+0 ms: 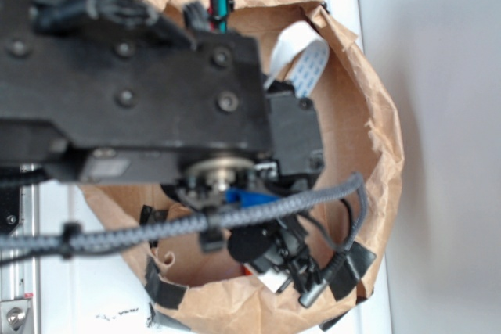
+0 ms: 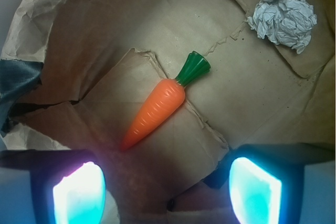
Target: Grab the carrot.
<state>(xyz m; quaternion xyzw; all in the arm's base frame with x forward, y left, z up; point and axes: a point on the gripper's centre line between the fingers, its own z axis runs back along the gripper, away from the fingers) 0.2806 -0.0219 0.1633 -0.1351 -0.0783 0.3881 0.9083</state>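
The carrot [image 2: 157,107] is glossy orange with a dark green stem top. It lies flat on the brown paper floor of the bag, tip toward the lower left, stem toward the upper right. My gripper [image 2: 167,190] is open and empty, its two glowing cyan pads [image 2: 79,195] wide apart at the bottom of the wrist view. The carrot's tip lies just above the gap between the pads, not touching them. In the exterior view the black arm fills the bag's mouth, the gripper [image 1: 274,260] hangs low inside, and only a sliver of orange [image 1: 246,270] shows.
A crumpled whitish paper wad [image 2: 283,15] lies at the upper right of the wrist view. The brown paper bag walls [image 1: 376,138] ring the gripper closely, with black tape [image 1: 164,291] on the rim. A braided cable [image 1: 196,224] crosses below the arm.
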